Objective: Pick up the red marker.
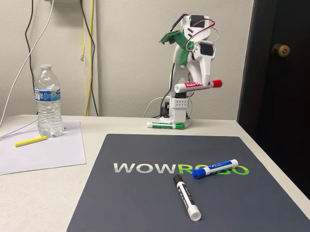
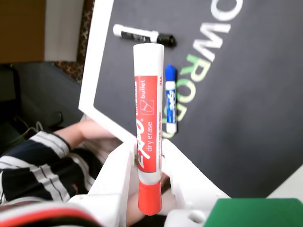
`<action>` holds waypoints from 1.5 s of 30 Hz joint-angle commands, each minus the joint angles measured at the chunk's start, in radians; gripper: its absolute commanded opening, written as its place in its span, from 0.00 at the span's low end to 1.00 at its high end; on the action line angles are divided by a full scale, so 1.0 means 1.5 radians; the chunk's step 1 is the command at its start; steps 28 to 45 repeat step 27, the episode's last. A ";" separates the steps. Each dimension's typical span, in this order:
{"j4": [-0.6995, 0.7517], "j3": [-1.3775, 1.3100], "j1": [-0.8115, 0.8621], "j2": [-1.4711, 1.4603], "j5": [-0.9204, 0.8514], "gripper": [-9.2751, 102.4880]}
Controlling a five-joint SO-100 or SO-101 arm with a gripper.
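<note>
Gripper raised well above the mat, fingers clamped on the red marker, held crosswise; cap end projects past the fingers. Blue marker and black marker apparently lie below on the mat

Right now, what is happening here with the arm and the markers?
The arm's gripper is shut on the red marker and holds it up in the air, level, well above the table. On the dark mat lie the blue marker and the black marker. The green marker lies at the arm's base. A water bottle stands at the left in the fixed view.
</note>
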 commanded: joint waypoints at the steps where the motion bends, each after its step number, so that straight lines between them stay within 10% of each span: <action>1: -0.123 0.173 -0.015 0.135 0.061 0.11; 13: -0.546 0.871 0.098 0.625 0.079 0.11; 45: -0.574 0.874 0.131 0.637 0.084 0.11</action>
